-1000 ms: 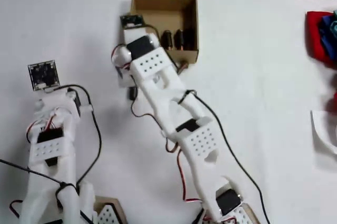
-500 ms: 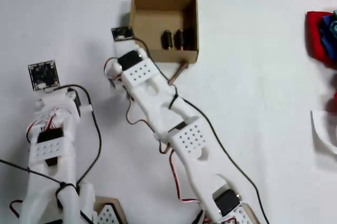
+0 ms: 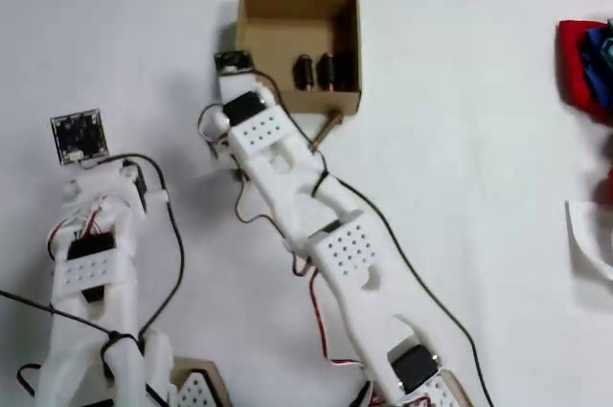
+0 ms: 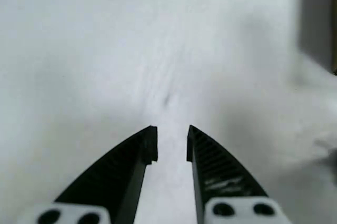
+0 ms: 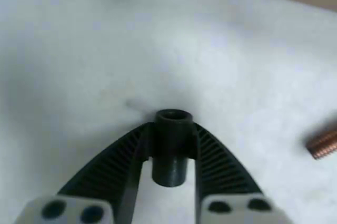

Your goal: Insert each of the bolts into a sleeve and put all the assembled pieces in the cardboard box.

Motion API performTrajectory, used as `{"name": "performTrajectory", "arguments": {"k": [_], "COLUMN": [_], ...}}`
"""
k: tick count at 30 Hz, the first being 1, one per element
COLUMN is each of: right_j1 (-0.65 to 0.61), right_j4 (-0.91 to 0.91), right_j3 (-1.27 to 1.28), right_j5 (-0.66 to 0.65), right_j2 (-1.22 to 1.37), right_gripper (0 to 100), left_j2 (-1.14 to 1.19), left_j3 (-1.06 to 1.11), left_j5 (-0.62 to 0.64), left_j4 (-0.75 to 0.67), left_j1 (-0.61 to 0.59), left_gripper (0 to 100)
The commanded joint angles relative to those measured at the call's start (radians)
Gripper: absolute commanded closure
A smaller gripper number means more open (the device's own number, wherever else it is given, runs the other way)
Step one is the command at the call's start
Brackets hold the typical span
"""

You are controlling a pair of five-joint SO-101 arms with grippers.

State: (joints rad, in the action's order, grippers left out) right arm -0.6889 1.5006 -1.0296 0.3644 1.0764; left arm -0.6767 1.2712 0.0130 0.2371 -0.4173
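Comparing with half a second ago: the right arm's (image 3: 287,172) wrist sits slightly nearer the cardboard box (image 3: 340,101), upper centre of the high view. Right gripper (image 5: 172,129) clamps a black sleeve (image 5: 171,155). Copper bolt (image 3: 324,131) lies just below the box's front wall, unmoved. Left gripper (image 4: 172,142), narrowly parted, is unchanged. Three dark pieces (image 3: 324,72) lie in the box.

No text, number or sign reads clearly anywhere. Faint raised marks (image 4: 224,183) on the left gripper (image 4: 171,144) (too blurred to read).
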Motion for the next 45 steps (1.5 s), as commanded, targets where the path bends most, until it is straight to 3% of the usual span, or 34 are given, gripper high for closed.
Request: {"name": "performTrajectory", "arguments": {"k": [1, 5, 11, 14, 18, 22, 28, 31, 39, 42, 45], "right_j1": [0.004, 0.004, 0.002, 0.004, 0.016, 0.051, 0.125, 0.189, 0.44, 0.538, 0.628], "right_j4": [0.027, 0.027, 0.081, 0.093, 0.084, 0.084, 0.209, 0.272, 0.271, 0.271, 0.271], "right_j3": [0.002, 0.002, 0.011, 0.012, 0.006, 0.002, -0.16, -0.288, -0.287, -0.129, 0.201], "right_j5": [-0.002, -0.003, -0.003, -0.003, -0.003, -0.011, -0.224, -0.298, -0.308, -0.308, -0.308], "right_j2": [-0.004, 0.002, 0.004, 0.005, 0.005, -0.004, -0.027, -0.101, -0.504, -0.699, -0.923], "right_gripper": [98.1, 95.5, 79.4, 83.3, 99.1, 98.0, 97.8, 97.8, 97.8, 97.8, 97.8], "left_j2": [-0.005, -0.005, -0.005, -0.005, -0.005, -0.005, -0.002, 0.0, 0.127, 0.307, 0.528], "left_j3": [-0.048, -0.048, -0.048, -0.048, -0.048, -0.047, -0.05, -0.067, -0.305, -0.533, -0.839], "left_j5": [0.009, 0.009, 0.008, 0.008, 0.008, 0.008, 0.003, -0.061, -0.092, -0.137, -0.173], "left_j4": [-0.003, -0.005, -0.005, -0.005, -0.005, -0.005, 0.038, 0.077, 0.334, 0.503, 0.713], "left_j1": [-0.006, -0.006, -0.006, -0.006, -0.006, -0.006, 0.063, 0.137, 0.273, 0.345, 0.439], "left_gripper": [88, 88, 88, 88, 88, 88, 88, 88, 88, 88, 88]}}
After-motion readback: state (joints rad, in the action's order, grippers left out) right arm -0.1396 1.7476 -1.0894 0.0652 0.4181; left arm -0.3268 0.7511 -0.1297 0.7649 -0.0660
